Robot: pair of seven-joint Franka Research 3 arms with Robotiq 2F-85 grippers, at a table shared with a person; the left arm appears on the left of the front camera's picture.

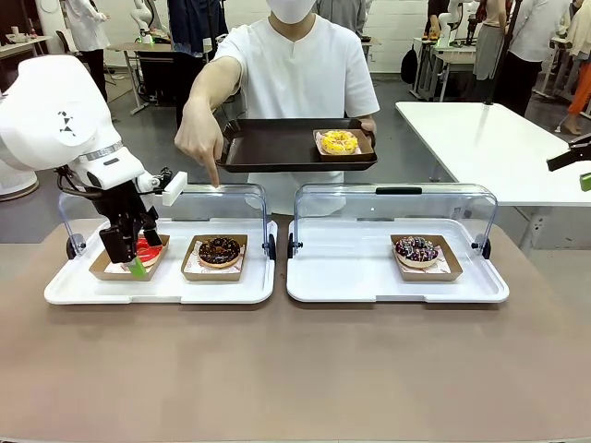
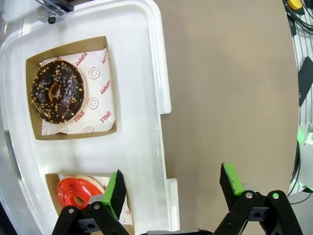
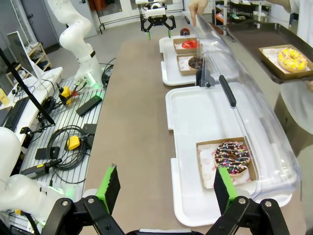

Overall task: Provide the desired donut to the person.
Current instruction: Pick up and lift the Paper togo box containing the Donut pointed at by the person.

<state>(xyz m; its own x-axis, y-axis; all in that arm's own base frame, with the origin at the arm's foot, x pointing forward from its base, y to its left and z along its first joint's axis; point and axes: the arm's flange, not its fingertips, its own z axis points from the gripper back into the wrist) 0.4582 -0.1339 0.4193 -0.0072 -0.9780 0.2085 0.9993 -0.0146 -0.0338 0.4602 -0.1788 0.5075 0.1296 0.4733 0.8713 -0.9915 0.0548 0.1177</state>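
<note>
White left tray and white right tray on a plain dull brown table.

Shows a glossy red donut and a dark chocolate donut speckled with pale yellow crumbs, each in a tan cardboard boat lined with white paper printed with red words and red smiley faces. Shows also a dark sprinkle donut dotted in pink, white and other colours, and a bright yellow donut on a dark brown serving tray. Black with green pads on the left gripper and the right gripper; plain white on the person's shirt and mask.
</note>
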